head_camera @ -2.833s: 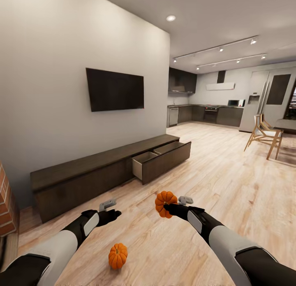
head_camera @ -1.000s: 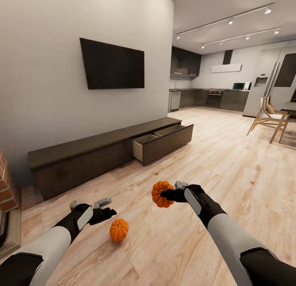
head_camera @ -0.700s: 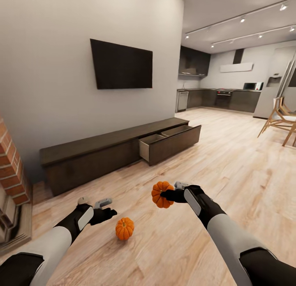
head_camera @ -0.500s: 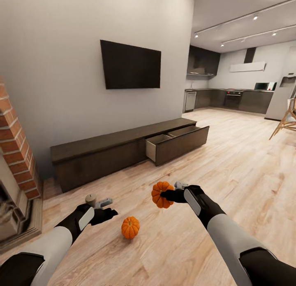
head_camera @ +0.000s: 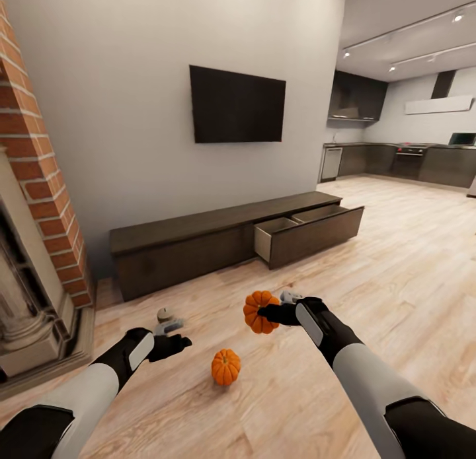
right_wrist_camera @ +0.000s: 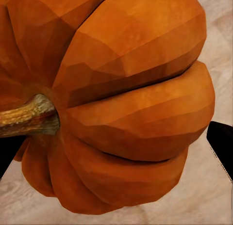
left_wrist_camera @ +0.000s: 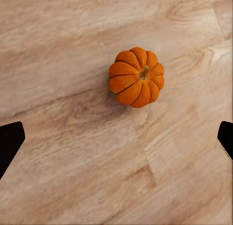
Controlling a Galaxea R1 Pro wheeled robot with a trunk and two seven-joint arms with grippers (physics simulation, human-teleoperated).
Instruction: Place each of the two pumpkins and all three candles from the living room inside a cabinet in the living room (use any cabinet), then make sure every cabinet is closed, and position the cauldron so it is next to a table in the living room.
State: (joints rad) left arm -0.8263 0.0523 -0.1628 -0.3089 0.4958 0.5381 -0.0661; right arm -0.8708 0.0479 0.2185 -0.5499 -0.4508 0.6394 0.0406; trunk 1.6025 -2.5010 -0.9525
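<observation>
Held pumpkin [head_camera: 259, 312]: sitting clamped in the right pincer [head_camera: 270, 313], above the wooden floor [head_camera: 370, 267]; in the right wrist view [right_wrist_camera: 131, 104] its brown stem [right_wrist_camera: 26, 118] is pointing sideways, across the line of the fingers, so the squat body is lying on its side.
Right pincer: gripping that pumpkin, with the dark fingertips [right_wrist_camera: 221, 142] showing at both edges of the right wrist view.
Floor pumpkin [head_camera: 225, 367]: resting on the floor, stem up in the head view; it is lying between the two arms, near the left pincer [head_camera: 180, 342] and toward the robot's right of it.
Left pincer: hanging spread wide and holding nothing; in the left wrist view the floor pumpkin [left_wrist_camera: 136, 76] is lying ahead of the fingers [left_wrist_camera: 9, 140], apart from both, its stem [left_wrist_camera: 143, 72] facing the camera.
Candle [head_camera: 164, 314]: standing upright on the floor just beyond the left pincer, a short tan stub.
Cabinet [head_camera: 225, 238]: running long along the wall under the television [head_camera: 237, 105], with one drawer [head_camera: 309, 232] at its right end standing pulled out.
Fireplace [head_camera: 39, 247]: rising in brick at the left of the head view.
</observation>
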